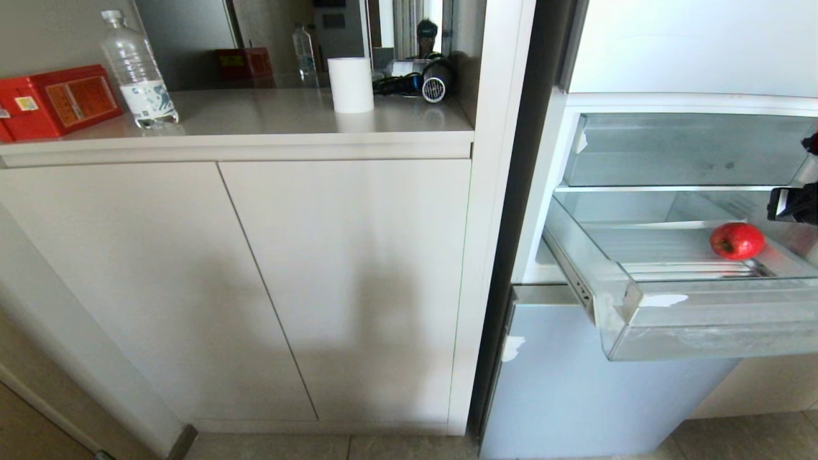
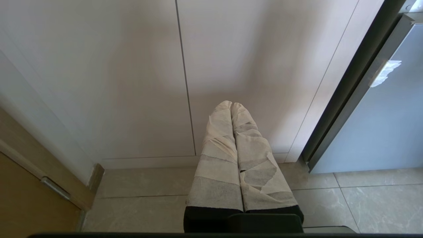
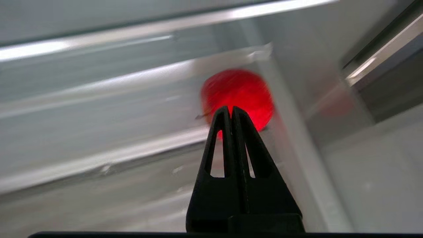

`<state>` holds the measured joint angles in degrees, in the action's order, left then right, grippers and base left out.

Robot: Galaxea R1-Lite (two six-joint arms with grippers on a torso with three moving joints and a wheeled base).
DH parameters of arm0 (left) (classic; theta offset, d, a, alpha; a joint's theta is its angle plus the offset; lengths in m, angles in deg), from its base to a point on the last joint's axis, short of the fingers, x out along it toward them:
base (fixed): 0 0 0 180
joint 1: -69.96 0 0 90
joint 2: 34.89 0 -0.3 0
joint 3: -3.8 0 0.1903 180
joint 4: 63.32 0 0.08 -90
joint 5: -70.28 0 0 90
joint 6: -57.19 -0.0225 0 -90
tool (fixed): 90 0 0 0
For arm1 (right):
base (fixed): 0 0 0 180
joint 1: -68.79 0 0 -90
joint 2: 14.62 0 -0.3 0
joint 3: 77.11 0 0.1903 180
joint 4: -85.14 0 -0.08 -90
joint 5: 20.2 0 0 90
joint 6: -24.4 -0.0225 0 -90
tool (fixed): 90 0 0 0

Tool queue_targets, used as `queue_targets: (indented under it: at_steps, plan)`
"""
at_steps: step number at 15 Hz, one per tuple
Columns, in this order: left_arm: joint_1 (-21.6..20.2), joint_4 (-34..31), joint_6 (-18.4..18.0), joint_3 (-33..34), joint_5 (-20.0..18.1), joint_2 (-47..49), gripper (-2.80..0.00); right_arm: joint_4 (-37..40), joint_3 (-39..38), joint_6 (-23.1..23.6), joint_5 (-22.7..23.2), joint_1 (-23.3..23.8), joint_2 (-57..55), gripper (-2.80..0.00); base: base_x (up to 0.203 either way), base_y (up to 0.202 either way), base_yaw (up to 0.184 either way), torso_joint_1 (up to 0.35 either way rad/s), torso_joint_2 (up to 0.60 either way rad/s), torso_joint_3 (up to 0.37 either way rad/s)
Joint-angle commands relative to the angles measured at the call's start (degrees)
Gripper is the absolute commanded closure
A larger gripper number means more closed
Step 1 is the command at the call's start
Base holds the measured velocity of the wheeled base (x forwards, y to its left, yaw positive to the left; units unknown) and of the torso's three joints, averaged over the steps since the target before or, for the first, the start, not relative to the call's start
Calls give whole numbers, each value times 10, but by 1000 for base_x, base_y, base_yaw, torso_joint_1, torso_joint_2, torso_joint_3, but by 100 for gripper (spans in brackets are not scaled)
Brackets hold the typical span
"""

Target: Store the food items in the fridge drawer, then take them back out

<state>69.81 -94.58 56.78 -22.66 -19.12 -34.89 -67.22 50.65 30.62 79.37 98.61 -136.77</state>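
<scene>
Just beyond the right gripper's [image 3: 230, 110] tips, apple [image 3: 238, 96].

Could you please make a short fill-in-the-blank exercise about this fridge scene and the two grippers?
1. The small round glossy red fruit lies in the pulled-out clear-plastic fridge drawer, nearer its ____ side.
2. The right gripper, fingers ____, points at the fruit.
3. The left gripper has fingers wrapped in pale ____.
4. The white paper roll stands ____ on the counter.

Missing words: right; shut; tape; upright
</scene>
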Motion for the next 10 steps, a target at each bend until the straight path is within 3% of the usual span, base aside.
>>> queue_targets:
  at_steps: [1, 3, 10]
  plan:
    - [0, 0, 0, 0, 0, 1, 0, 21, 70, 1, -10, -4, -51, 0, 0, 0, 0, 0, 0, 0]
    - [0, 0, 1, 0, 0, 1, 0, 38, 85, 4, -28, -12, -65, 0, 0, 0, 0, 0, 0, 0]
    - [0, 0, 1, 0, 0, 1, 0, -10, 84, -2, -44, -13, -95, 0, 0, 0, 0, 0, 0, 0]
